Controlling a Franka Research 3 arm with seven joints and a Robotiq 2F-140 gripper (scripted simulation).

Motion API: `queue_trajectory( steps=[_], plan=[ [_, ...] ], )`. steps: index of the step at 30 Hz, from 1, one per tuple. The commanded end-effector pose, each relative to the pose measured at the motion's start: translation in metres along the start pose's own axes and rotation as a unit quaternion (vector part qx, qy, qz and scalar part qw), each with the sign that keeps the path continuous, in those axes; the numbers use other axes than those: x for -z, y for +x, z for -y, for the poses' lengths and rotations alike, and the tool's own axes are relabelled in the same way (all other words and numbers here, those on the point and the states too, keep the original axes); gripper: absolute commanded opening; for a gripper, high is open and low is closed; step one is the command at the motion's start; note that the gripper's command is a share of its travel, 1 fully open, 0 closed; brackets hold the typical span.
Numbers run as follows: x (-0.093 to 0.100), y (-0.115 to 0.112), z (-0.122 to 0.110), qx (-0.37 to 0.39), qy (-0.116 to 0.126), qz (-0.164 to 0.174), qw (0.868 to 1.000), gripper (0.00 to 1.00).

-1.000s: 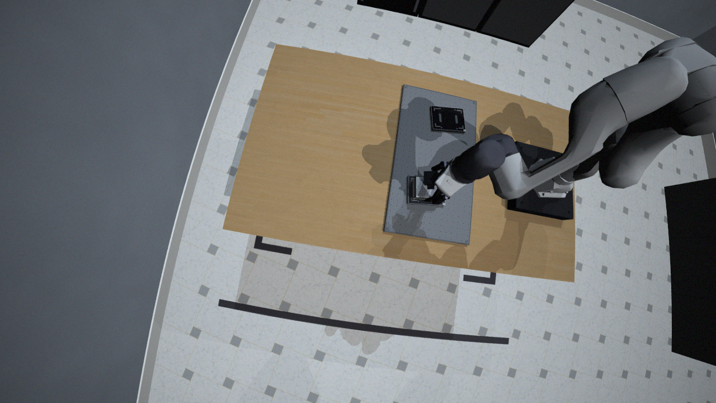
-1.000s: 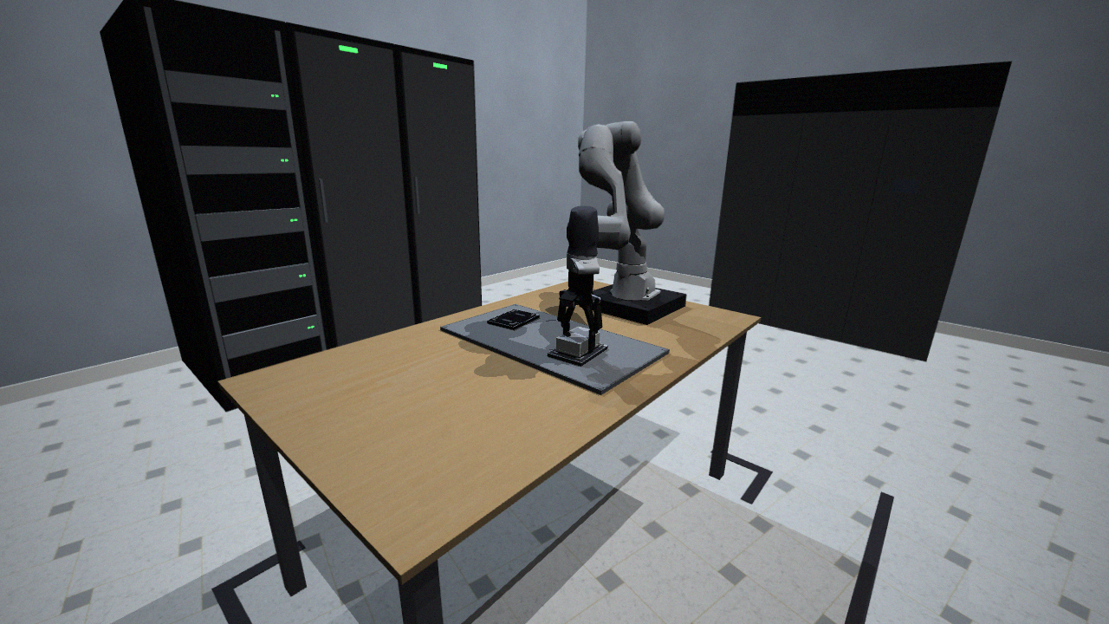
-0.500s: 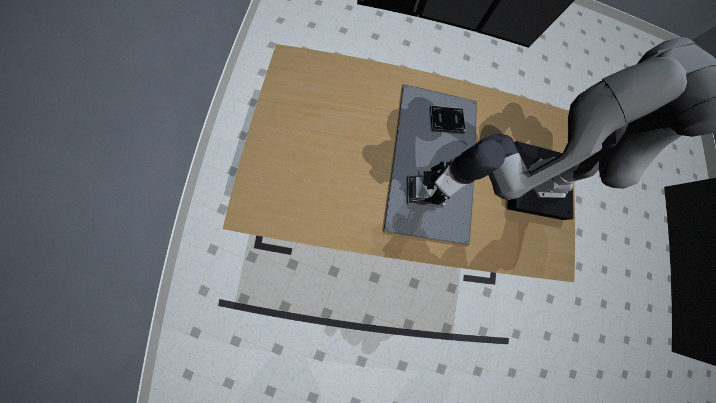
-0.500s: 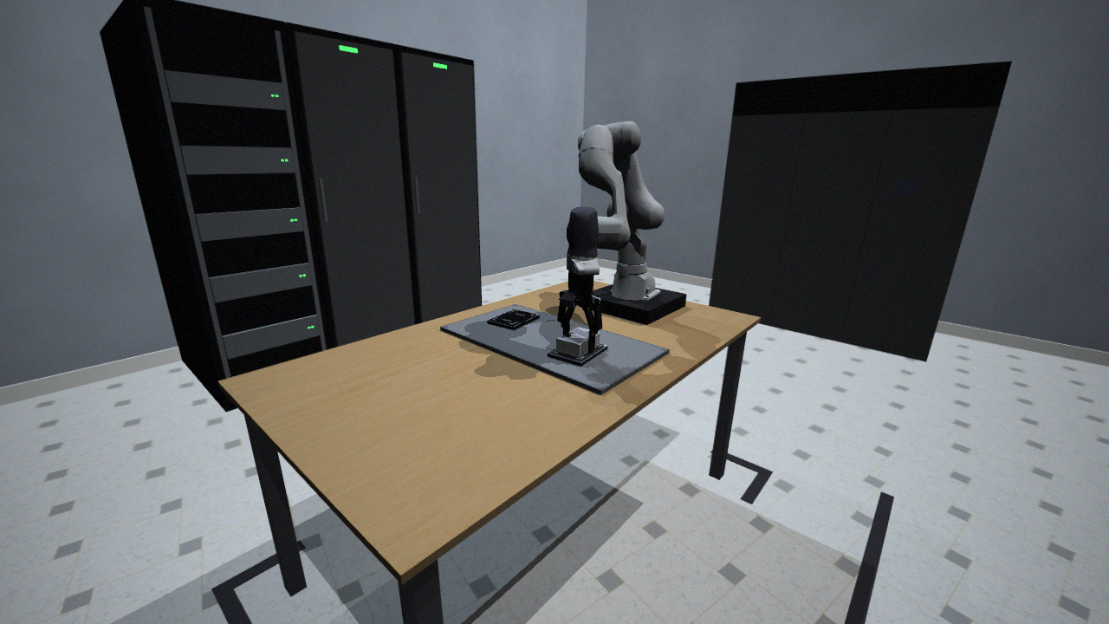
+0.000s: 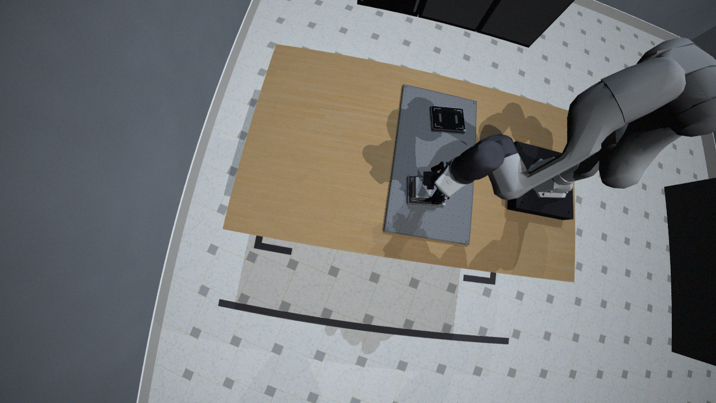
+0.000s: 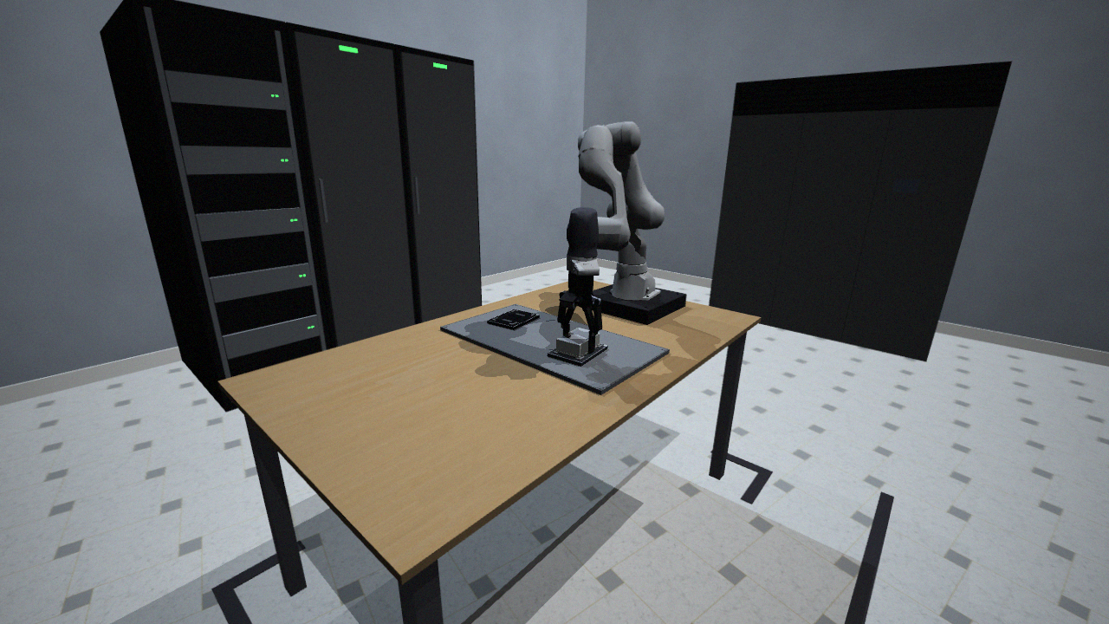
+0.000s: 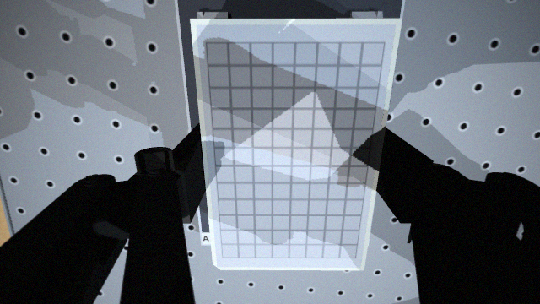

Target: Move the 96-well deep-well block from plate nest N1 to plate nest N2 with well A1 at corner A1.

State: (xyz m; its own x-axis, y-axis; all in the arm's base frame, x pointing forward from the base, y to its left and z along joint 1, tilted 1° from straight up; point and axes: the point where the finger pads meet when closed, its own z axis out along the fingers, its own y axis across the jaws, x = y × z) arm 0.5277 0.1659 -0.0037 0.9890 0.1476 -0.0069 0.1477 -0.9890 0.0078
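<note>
The arm point(image 6: 620, 182) is built of smooth, rounded grey sections with bulging joints, lighter grey up top and darker near the wrist. Its foot stands on a flat black base block point(image 6: 671, 301). The last section is a dark, nearly black cylinder point(image 6: 581, 230), and below that cylinder sits a short white collar point(image 6: 583, 267). Under the collar hangs the black gripper point(image 6: 579, 326), made of angular linked bars ending in two slim fingers. Beside the left finger a small round black stud point(image 7: 154, 160) sticks up.
</note>
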Motion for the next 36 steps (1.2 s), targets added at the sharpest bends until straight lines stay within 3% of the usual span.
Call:
queue_trajectory(
  steps=[1, 7, 8, 28, 36],
  plan=[
    [-0.001, 0.0, 0.001, -0.002, 0.0, 0.0, 1.0, 0.6],
    [-0.001, 0.0, 0.001, -0.002, 0.0, 0.0, 1.0, 0.6],
    [-0.001, 0.0, 0.001, -0.002, 0.0, 0.0, 1.0, 1.0],
    [-0.001, 0.0, 0.001, -0.002, 0.0, 0.0, 1.0, 1.0],
    [0.02, 0.0, 0.001, -0.002, 0.0, 0.0, 1.0, 1.0]
  ],
)
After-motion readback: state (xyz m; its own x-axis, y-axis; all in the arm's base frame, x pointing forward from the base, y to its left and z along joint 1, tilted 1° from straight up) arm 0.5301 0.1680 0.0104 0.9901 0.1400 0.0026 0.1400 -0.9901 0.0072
